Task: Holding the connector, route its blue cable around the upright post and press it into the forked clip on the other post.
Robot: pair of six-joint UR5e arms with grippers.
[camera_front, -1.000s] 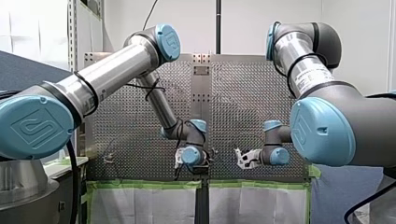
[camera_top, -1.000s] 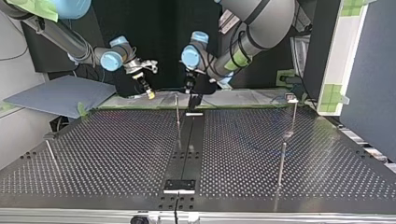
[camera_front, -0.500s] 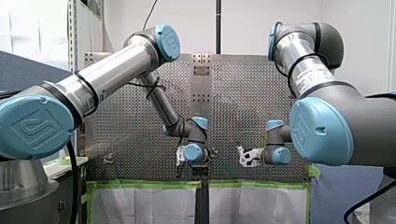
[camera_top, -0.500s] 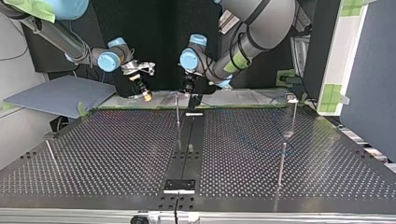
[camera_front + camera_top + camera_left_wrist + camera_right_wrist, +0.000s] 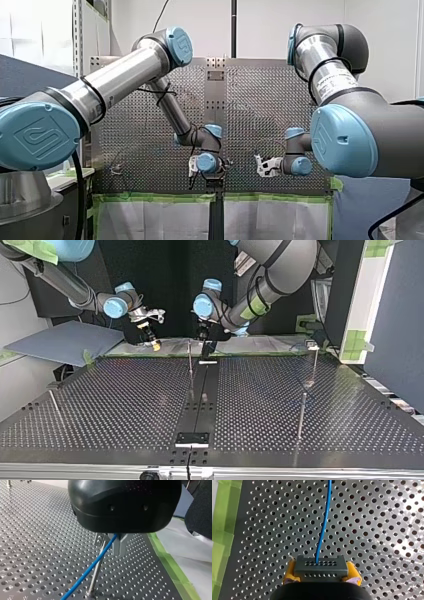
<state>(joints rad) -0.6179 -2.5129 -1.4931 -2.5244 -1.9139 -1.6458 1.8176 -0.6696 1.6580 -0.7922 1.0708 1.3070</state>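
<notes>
Right tool [image 5: 321,573] clamps connector [image 5: 321,565]; blue cable [image 5: 324,522] runs out of view; grip of left tool [image 5: 109,545] unclear.

The cable [image 5: 323,522] is seen in bright blue, and the connector [image 5: 320,568] in dark grey, marked with two rows of small holes. Yellow pads [image 5: 289,571] are shown on my right gripper [image 5: 321,572]. The table [image 5: 37,542] is patterned with a regular grid of holes on silvery grey. Green tape [image 5: 223,530] is seen at nine o'clock from the connector.
</notes>
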